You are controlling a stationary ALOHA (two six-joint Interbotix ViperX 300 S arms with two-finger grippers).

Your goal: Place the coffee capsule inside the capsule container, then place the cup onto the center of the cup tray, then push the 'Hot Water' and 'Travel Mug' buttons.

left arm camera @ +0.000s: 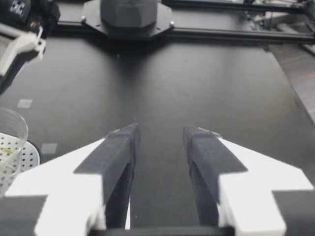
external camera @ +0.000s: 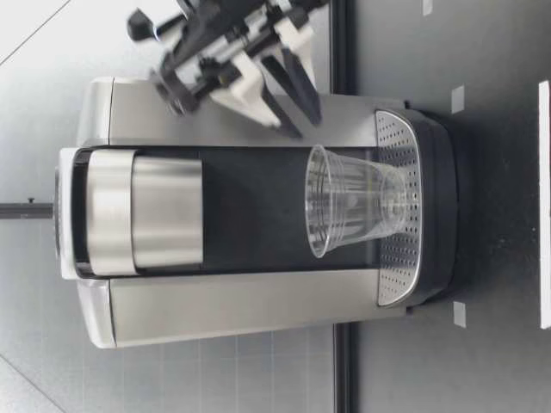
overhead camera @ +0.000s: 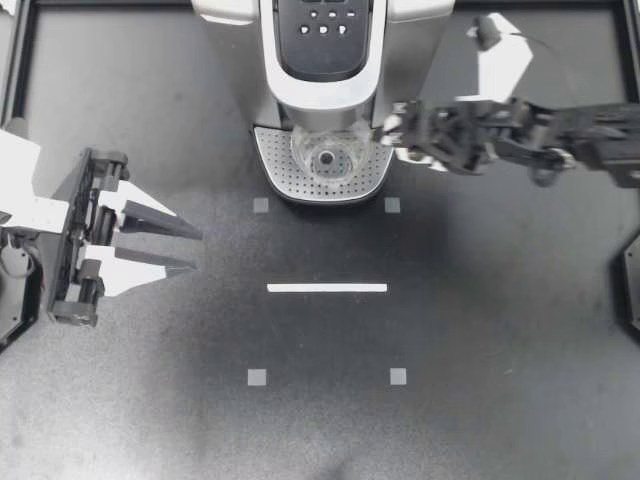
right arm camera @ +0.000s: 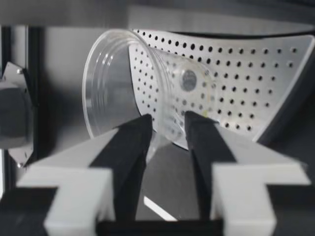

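2 small grey square markers [overhead camera: 257, 377] lie nearest on the black table [overhead camera: 500, 380], 1 to the left and 1 to the right. Just beyond them a white tape line [overhead camera: 327, 288] runs left to right.

Well to the left of that line, my left gripper [overhead camera: 196, 251] hovers over bare table, pointing right. Its 2 fingers are parted with nothing between them, and its wrist view shows the same gap [left arm camera: 160, 135] over the dark surface. The cup's rim [left arm camera: 10, 128] is off to 1 side in that view.

Farther back, 2 more square markers [overhead camera: 261, 205] flank the front of the cup tray [overhead camera: 280, 160]. The clear plastic cup [overhead camera: 327, 157] stands on that perforated tray, about in its middle. The low view shows the cup [external camera: 353, 202] upright, its base on the tray [external camera: 392, 129] and its mouth up, under the machine's head.

My right gripper [overhead camera: 388, 132] reaches in from the right and sits just beside the cup's right side. In the low view it [external camera: 307, 116] hangs above the tray's right part, higher than the cup's rim and apart from the cup. In its wrist view the gripper [right arm camera: 167, 120] has its 2 fingers a little apart and empty, with the cup [right arm camera: 113, 88] just ahead of them.

Farthest back stands the silver coffee machine [overhead camera: 420, 60], with its dark button panel [overhead camera: 324, 22] on top.
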